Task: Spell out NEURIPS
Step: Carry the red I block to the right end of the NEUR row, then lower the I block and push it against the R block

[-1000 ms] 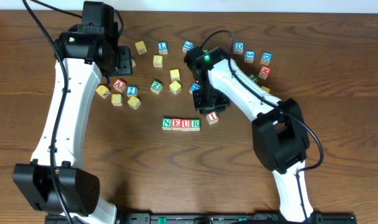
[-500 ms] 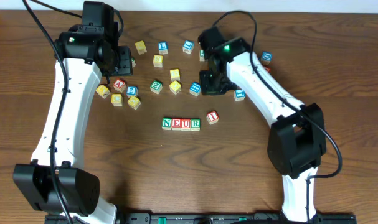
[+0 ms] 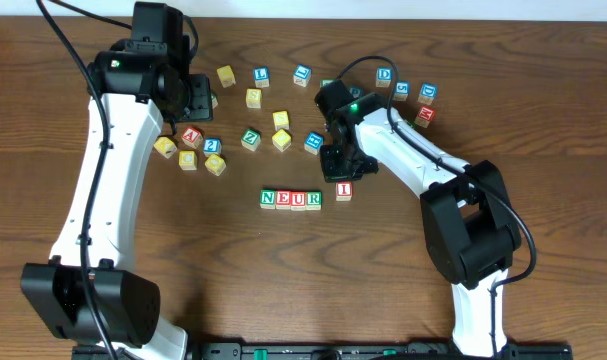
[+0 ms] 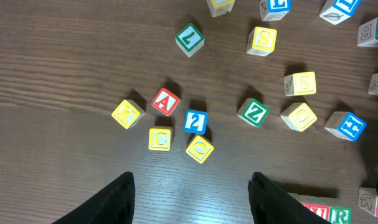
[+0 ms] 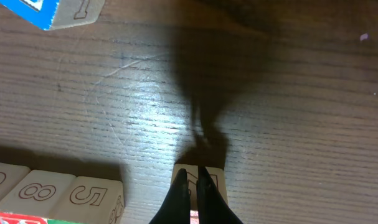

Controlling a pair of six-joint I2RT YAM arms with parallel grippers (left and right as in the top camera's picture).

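Four cubes stand in a row reading N E U R [image 3: 290, 199] at mid table; the row's side faces show at the bottom left of the right wrist view [image 5: 45, 193] and its end at the bottom right of the left wrist view [image 4: 329, 214]. The red I cube [image 3: 343, 189] sits square just right of the R with a small gap. My right gripper [image 3: 340, 174] is shut, its tips [image 5: 193, 176] resting against the I cube [image 5: 217, 180]. My left gripper [image 3: 198, 97] is open and empty above bare wood [image 4: 192, 199]. Two yellow S cubes [image 4: 263, 38] [image 4: 301, 83] lie loose. I cannot pick out a P.
Loose cubes lie behind the row: red A [image 3: 191, 135], blue 2 [image 3: 212, 146], green Z [image 3: 251, 138], a yellow one [image 3: 282, 139], a blue one [image 3: 313, 142]. Several more sit at the back right near the blue D [image 3: 384, 74]. A blue cube shows top left [image 5: 51, 12].
My right gripper left the tilted I cube, swung to the back, then came down to it again. The I cube now sits square to the row. The left arm has not moved.
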